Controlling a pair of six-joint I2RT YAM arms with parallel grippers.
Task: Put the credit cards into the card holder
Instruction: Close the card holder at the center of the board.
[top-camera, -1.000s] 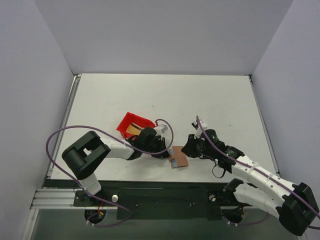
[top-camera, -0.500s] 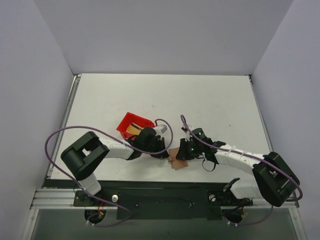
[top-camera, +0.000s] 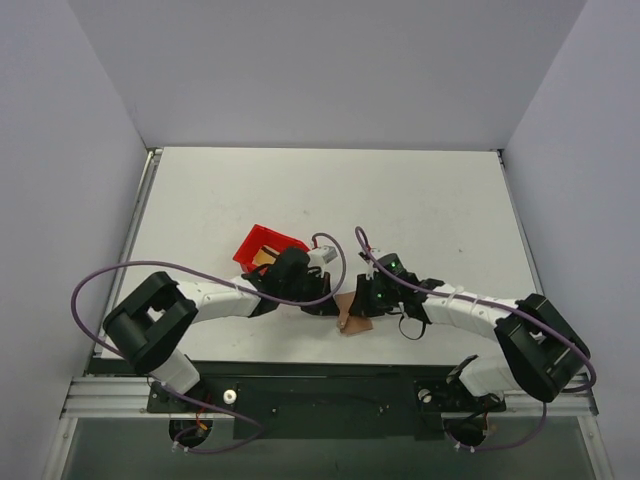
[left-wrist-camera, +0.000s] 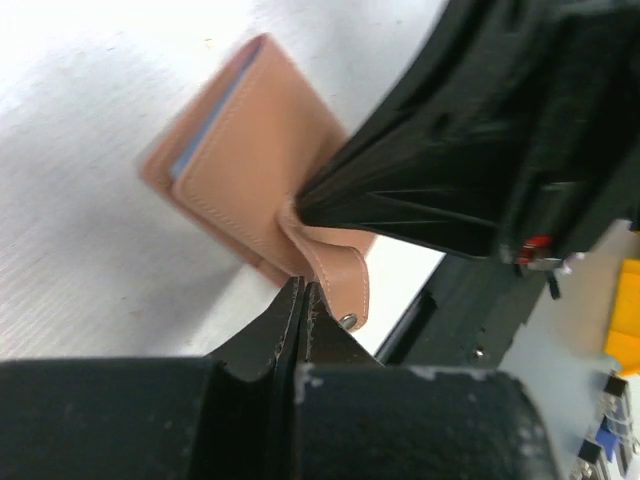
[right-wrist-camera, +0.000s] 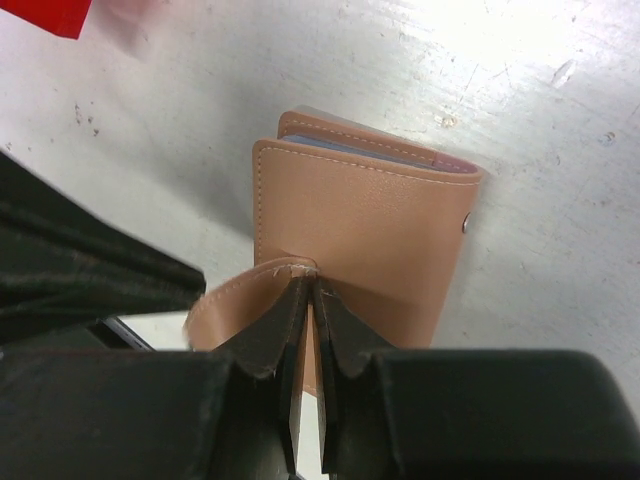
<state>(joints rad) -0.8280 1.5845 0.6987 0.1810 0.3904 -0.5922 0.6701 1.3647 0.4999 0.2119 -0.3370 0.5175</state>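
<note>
The card holder (top-camera: 354, 318) is lying flat and folded shut on the white tabletop (top-camera: 420, 200), close to the near edge and between the two arms. A thin bit of light blue is peeking out along one side of it. Its clasp tab (right-wrist-camera: 235, 300) is curling up off the brown cover, with a small metal snap showing at the loose end. The right pincer (right-wrist-camera: 305, 285) is reaching in from the right and is clenched, its tips pinching the clasp tab right where it joins the cover. The left pincer (left-wrist-camera: 300, 292) is reaching in from the left and is clenched tight too, its tips sitting just beside the loose end of the tab; I cannot tell if it is grasping anything. A little farther back, behind the left arm, a red bin (top-camera: 262, 243) is sitting on the tabletop, and the yellow credit cards (top-camera: 264, 261) are lying inside it.
</note>
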